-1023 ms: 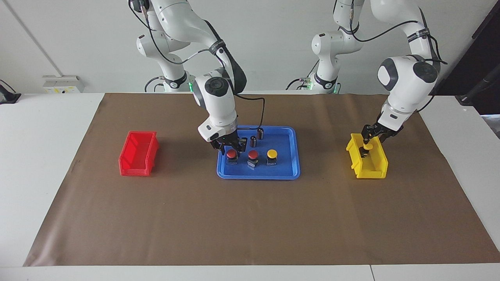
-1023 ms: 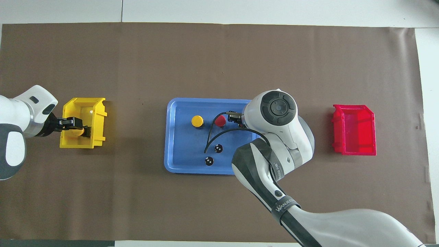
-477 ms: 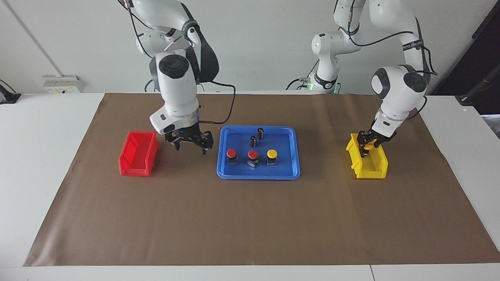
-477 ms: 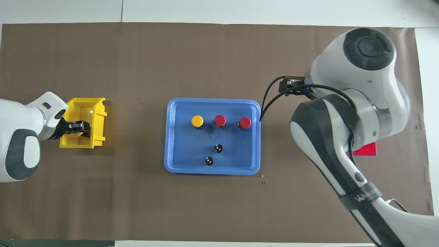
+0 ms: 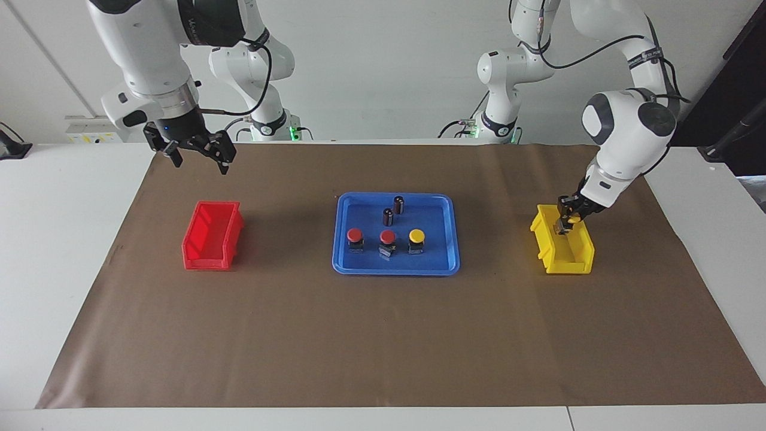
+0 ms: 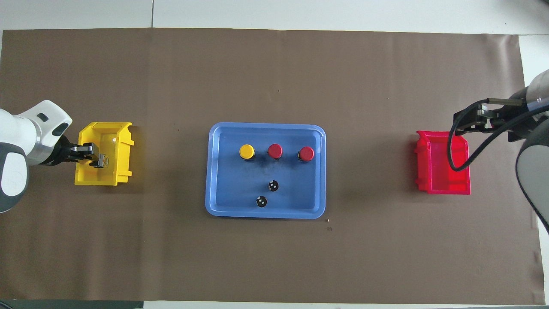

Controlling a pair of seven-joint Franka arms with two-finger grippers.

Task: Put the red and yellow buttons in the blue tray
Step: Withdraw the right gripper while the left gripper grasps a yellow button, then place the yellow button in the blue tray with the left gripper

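Right gripper [image 5: 194,153], fingers spread, hangs high above the red bin [image 5: 210,235]. Left gripper [image 5: 566,219] is clamped on a yellow button [image 5: 569,220] inside the yellow bin [image 5: 564,246]. Blue tray [image 5: 359,263] at mid-surface holds two red buttons [image 5: 355,235] and a yellow-capped one [image 5: 416,236].

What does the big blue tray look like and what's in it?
The blue tray is a wide, shallow plastic rectangle with rounded corners and a raised rim, flat on the brown paper between the red and yellow bins. Two red buttons and one yellow button stand inside in a row, with two dark cylinders nearer the robots. No end effector touches it.
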